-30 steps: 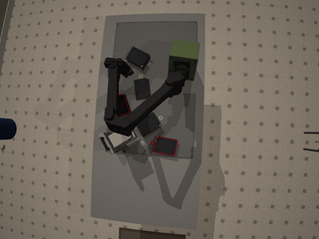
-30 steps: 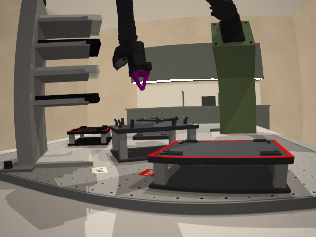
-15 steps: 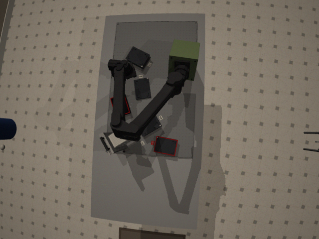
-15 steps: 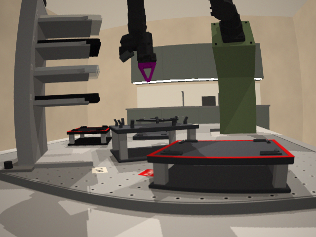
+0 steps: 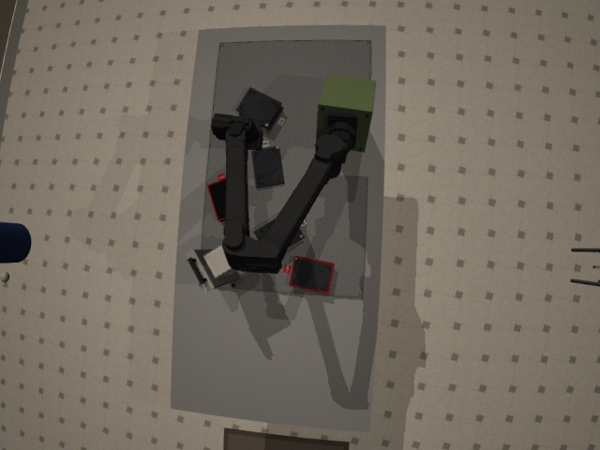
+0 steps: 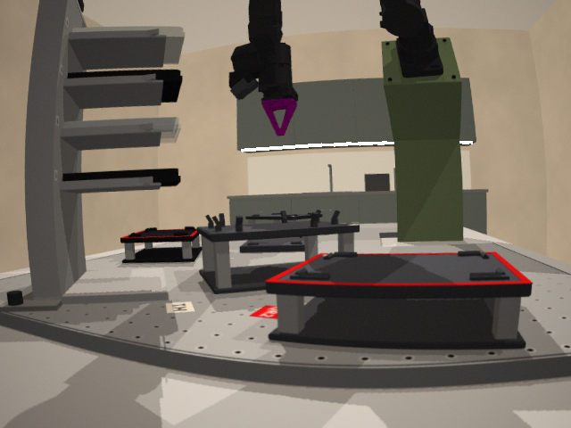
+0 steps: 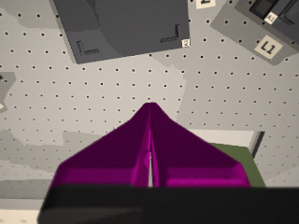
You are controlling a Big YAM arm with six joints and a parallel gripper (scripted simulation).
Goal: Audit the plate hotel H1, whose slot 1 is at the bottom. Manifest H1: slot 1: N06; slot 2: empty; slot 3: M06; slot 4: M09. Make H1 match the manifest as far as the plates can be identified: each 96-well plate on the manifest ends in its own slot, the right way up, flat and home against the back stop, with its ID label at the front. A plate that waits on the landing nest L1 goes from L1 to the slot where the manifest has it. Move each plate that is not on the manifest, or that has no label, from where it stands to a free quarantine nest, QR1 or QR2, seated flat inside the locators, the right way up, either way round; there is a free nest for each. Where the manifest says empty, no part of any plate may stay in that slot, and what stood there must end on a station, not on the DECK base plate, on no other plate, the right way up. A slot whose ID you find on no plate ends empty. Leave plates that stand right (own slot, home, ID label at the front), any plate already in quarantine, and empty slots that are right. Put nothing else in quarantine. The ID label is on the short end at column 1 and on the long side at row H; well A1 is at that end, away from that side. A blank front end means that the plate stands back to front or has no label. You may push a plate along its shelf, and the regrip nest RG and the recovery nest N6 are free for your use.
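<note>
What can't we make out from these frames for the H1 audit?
- Plate IDs: in the exterior view the plate hotel shows dark plates in slot 1 and slot 3 side-on; labels unreadable.
- Hotel from the top view: the arm covers its right part.
- L1 nest: cut off by the wrist frame's edge; contents unclear.
- Left red-edged nest: half hidden under the arm.
- Tool: shut, empty.

We cannot read any ID label on the two black plates (image 6: pixel 171 85) in the grey shelf tower (image 6: pixel 50 152) at the exterior view's left. From above, the black arm (image 5: pixel 235 184) hides part of a red-rimmed nest (image 5: pixel 217 198). Both arm links leave the exterior view's top edge.
</note>
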